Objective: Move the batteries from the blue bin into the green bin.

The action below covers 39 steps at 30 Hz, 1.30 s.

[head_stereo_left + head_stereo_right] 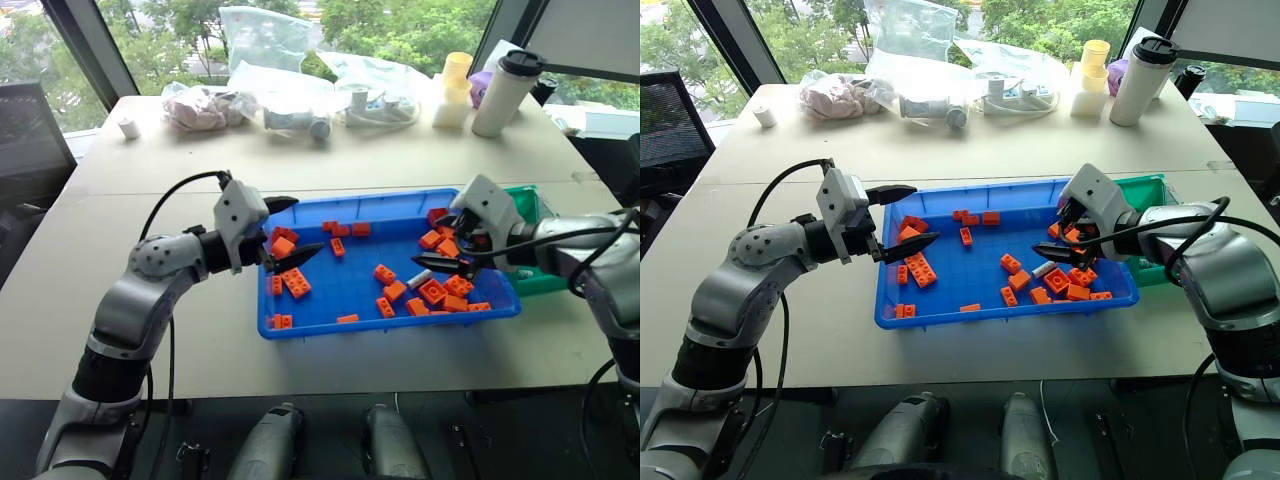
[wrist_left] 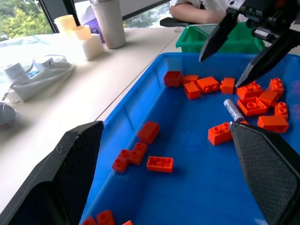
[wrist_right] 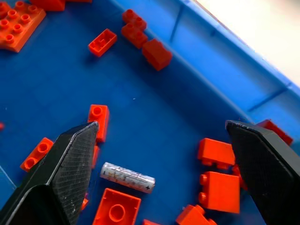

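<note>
The blue bin (image 1: pixel 380 197) lies mid-table, scattered with orange bricks. One silver battery (image 1: pixel 420 278) rests on its floor toward the right, among the bricks; it also shows as the battery (image 3: pixel 127 177) and the battery (image 2: pixel 233 110). My right gripper (image 1: pixel 435 240) hangs open just above and beside that battery, holding nothing, with the battery near its left finger in the right wrist view. The green bin (image 1: pixel 530 205) stands against the blue bin's right end, partly hidden by my right hand. My left gripper (image 1: pixel 300 228) is open and empty over the blue bin's left end.
Along the table's far edge lie clear plastic bags (image 1: pixel 300 95), a white tumbler with a black lid (image 1: pixel 505 90) and yellow cups (image 1: pixel 455 85). A small tape roll (image 1: pixel 128 127) sits far left. A person's arm (image 2: pixel 197 9) shows beyond the green bin.
</note>
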Each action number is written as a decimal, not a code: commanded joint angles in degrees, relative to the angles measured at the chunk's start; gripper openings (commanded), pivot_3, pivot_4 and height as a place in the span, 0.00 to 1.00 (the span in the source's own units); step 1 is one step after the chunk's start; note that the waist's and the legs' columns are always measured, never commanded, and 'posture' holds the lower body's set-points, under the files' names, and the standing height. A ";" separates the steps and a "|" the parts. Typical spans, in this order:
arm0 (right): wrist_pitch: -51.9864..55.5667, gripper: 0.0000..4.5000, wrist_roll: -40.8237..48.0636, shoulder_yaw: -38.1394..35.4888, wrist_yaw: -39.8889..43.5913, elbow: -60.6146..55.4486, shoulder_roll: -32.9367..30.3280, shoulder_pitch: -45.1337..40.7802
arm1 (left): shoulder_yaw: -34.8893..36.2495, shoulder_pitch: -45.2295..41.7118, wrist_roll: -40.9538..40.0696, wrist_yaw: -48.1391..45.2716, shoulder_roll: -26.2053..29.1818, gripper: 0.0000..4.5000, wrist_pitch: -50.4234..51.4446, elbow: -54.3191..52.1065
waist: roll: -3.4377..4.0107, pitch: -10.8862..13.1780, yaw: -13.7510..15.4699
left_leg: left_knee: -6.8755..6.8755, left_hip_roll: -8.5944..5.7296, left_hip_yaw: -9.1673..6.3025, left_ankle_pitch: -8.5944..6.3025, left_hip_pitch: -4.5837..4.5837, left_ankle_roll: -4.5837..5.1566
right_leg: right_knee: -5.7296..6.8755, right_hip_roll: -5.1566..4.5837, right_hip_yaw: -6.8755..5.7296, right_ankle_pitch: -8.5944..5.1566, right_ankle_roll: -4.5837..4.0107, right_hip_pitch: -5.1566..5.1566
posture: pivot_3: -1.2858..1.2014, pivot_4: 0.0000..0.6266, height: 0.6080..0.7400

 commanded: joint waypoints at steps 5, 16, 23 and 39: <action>-2.10 0.99 -2.91 2.93 -1.19 0.78 -0.45 2.25 | 1.18 0.50 -0.25 0.81 0.47 1.00 0.31 -3.24 | 0.00 0.00 -0.41 | -0.06 0.06 0.00 0.02 0.02 -0.04 | 0.02 0.05 0.01 0.00 0.00 -0.04 | 0.52 0.24 1.00; 2.00 0.99 -3.77 4.57 -4.73 5.25 3.96 1.90 | 1.39 1.43 -0.27 1.69 0.65 1.00 0.96 -4.48 | -0.01 0.00 -0.30 | -0.05 0.05 0.00 0.03 0.02 -0.05 | 0.02 0.05 0.01 0.00 0.00 -0.04 | 0.52 0.24 1.00; 11.13 0.99 -2.38 4.98 -6.73 4.87 6.49 -1.59 | 1.17 1.79 -0.12 1.86 0.45 1.00 0.66 -4.58 | -0.01 -0.01 -0.30 | -0.05 0.05 -0.01 0.02 0.02 -0.04 | 0.02 0.05 0.01 0.00 0.00 -0.03 | 0.52 0.24 1.00; 11.67 0.99 -2.34 8.79 -4.65 -0.73 1.83 -2.56 | 0.97 2.28 0.13 2.62 -0.16 1.00 0.34 -4.58 | -0.01 -0.01 -0.30 | -0.05 0.05 0.00 0.01 0.02 -0.02 | 0.02 0.04 0.00 0.00 0.00 -0.03 | 0.52 0.24 1.00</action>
